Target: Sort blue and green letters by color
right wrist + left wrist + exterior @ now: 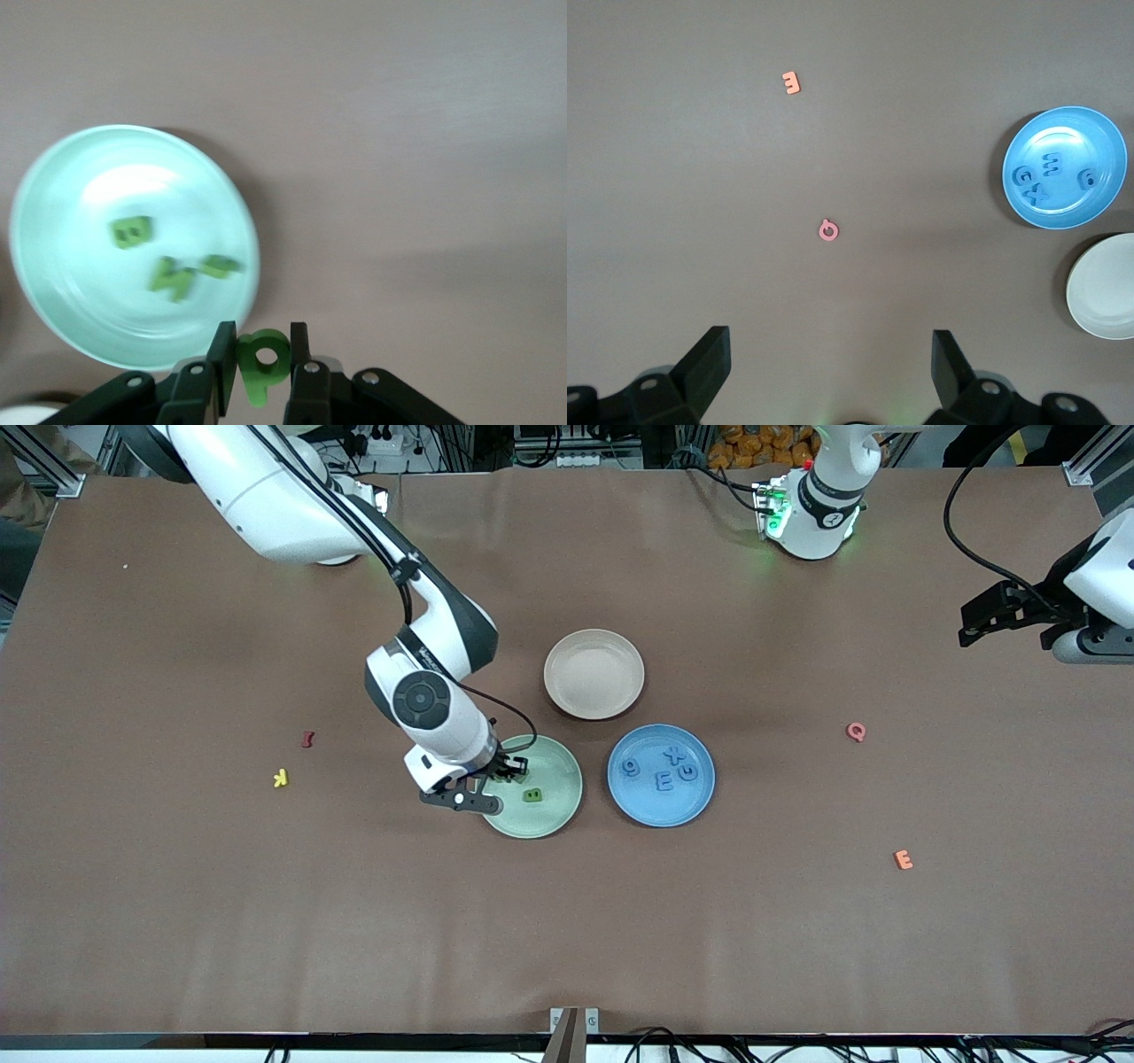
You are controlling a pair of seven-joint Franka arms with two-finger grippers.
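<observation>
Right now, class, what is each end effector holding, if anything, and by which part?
The right end effector, over the green plate, pinches a green letter P across its round loop. The left end effector waits open, holding nothing.

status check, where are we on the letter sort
Right gripper shut on green P, over green plate. Left gripper open, waiting. Four blue letters in blue plate. Nothing blocking.

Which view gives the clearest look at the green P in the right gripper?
The right wrist view: the green P sits pinched between the right gripper's shut fingers, its shape readable. In the front view the gripper hides it over the green plate. The left wrist view misses it entirely.
</observation>
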